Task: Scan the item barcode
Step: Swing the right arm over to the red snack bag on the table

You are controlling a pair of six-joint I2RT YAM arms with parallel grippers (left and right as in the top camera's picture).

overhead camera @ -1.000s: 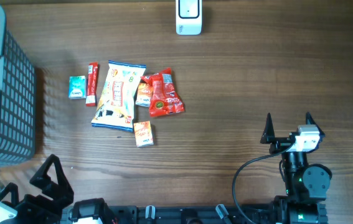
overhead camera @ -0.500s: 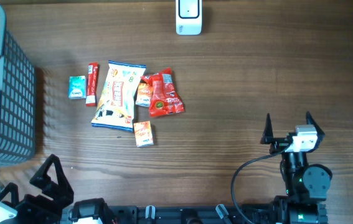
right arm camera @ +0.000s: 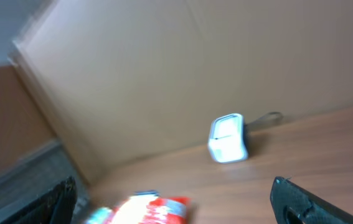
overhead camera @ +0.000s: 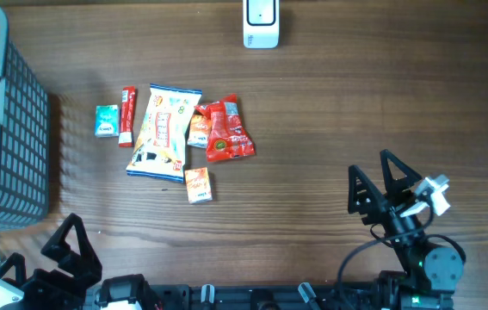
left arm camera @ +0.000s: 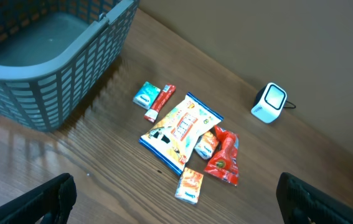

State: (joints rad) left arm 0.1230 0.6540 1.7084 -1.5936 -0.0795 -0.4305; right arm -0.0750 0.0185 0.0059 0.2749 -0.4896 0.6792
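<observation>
A wide wooden bench (overhead camera: 355,95) fills the overhead view. A grey slatted basket (overhead camera: 28,155) stands along its left edge. Low on the right, the right gripper (overhead camera: 368,164) hovers with its jaws released and spread wide, holding nothing, angled toward the middle of the bench. The left gripper (overhead camera: 39,241) sits in the near left corner, near the basket, its jaws likewise spread and empty.

The goods to be scanned lie in a loose cluster left of centre. Largest is a white and blue snack bag (overhead camera: 163,131), lying flat. A red packet (overhead camera: 225,129) lies at its right side, over a smaller orange pack. The white scanner (overhead camera: 261,23) stands at the far edge, well apart from the cluster. A small orange box (overhead camera: 198,185) lies just beside the bag's near corner. A teal packet (overhead camera: 106,120) and a thin red stick (overhead camera: 127,115) lie side by side to the bag's left.

The step appears to be reaching for a first item. The orange box looks the cleanest pick, since it lies freest of the pile and the jaws could straddle it without dragging neighbours. No barcode can be made out, so it may need turning before the scanner's face.

The right half of the bench is bare, leaving open room between cluster and scanner. The basket wall sits below the left gripper, leaving it clear.
</observation>
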